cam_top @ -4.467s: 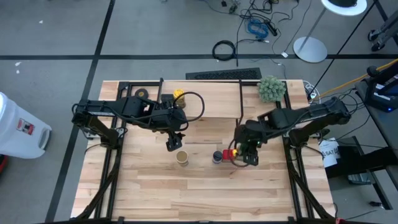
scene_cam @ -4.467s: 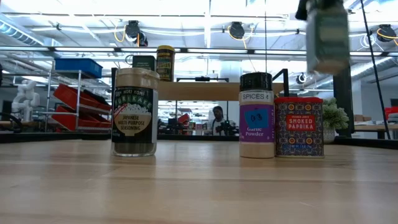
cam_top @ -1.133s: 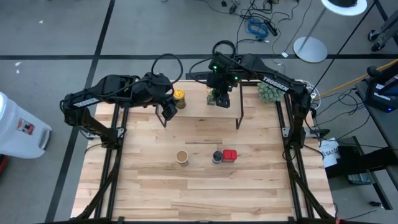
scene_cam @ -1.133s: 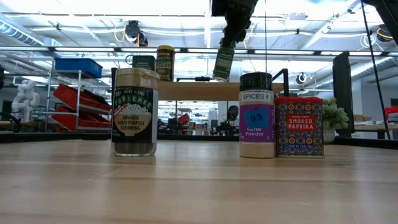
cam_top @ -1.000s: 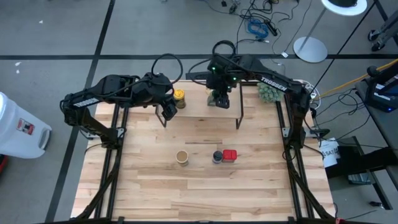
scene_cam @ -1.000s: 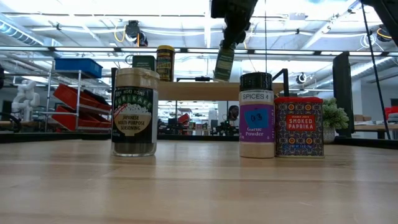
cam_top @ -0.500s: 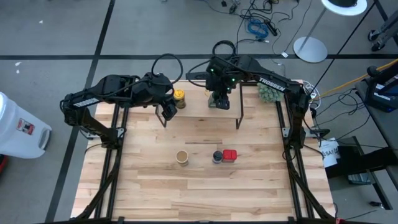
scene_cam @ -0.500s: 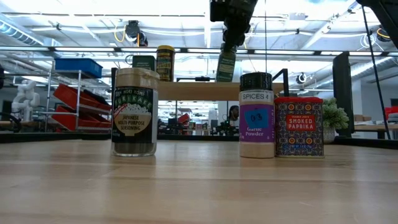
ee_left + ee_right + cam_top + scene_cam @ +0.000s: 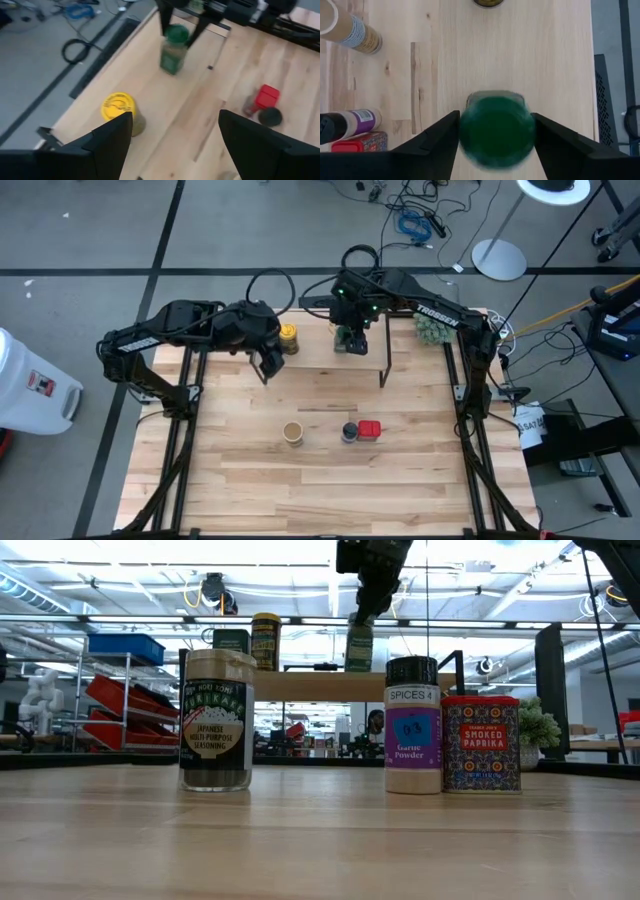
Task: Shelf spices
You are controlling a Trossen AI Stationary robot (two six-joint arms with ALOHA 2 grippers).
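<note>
The green-lidded jar (image 9: pixel 359 647) stands upright on the shelf's wooden board (image 9: pixel 310 685), right of the yellow-lidded jar (image 9: pixel 288 337) and a dark tin (image 9: pixel 230 640). My right gripper (image 9: pixel 496 150) hangs over it, fingers down, shut on its lid. My left gripper (image 9: pixel 268 365) hovers open over the shelf's front edge, near the yellow-lidded jar (image 9: pixel 119 111), holding nothing. On the table in front stand the tan-lidded jar (image 9: pixel 292 432), the black-lidded jar (image 9: pixel 349 432) and the red square tin (image 9: pixel 369 429). My right gripper has the green lid (image 9: pixel 496 129) between its two fingers, which meet its rim on opposite sides. The fingers (image 9: pixel 163 20) come from above, slanting down. The jar stands upright below them with its base on the shelf's board.
A fuzzy green plant ball (image 9: pixel 436 323) sits at the shelf's right end. A dark keyboard (image 9: pixel 360 300) lies along the table's far edge. The table's near half (image 9: pixel 320 490) is bare wood.
My right gripper has moved the green-lidded jar to the shelf. The jar hung tilted above the shelf and now stands upright with its base on the board.
</note>
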